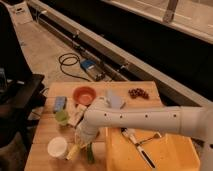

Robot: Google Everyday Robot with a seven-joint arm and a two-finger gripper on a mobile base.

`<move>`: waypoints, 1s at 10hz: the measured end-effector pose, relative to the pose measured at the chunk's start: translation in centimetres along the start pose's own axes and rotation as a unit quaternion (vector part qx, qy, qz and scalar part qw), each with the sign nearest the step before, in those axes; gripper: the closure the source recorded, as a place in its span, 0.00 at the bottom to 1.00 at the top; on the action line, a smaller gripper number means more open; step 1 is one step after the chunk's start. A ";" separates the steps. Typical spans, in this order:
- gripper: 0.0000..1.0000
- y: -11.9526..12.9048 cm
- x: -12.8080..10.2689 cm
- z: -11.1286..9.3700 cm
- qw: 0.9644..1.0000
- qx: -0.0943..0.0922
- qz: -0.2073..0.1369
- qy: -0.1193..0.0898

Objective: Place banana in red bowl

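The banana (73, 152) is a pale-yellow piece held in my gripper above the table's front left, between the white cup (57, 146) and a dark green vegetable (90, 155). My gripper (81, 141) hangs from the white arm (130, 120), closed on the banana's upper end, partly hiding it. The red bowl (84, 94) stands toward the back left of the table with nothing visible in it, well behind the gripper.
A yellow bin (165, 155) with a tool (138, 144) in it fills the front right. A blue block (60, 102), a green cup (62, 116), a white packet (78, 113), a grey-blue item (116, 100) and dark fruit (138, 93) lie on the wooden table (47, 131). Cables (70, 63) lie on the floor behind.
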 end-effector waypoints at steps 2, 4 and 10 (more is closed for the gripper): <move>1.00 -0.2 0.8 -4.2 0.999 0.011 0.004 0.032; 1.00 -1.1 1.6 -8.2 0.998 0.020 0.005 0.062; 1.00 -7.5 9.4 -18.3 0.989 0.048 0.000 0.141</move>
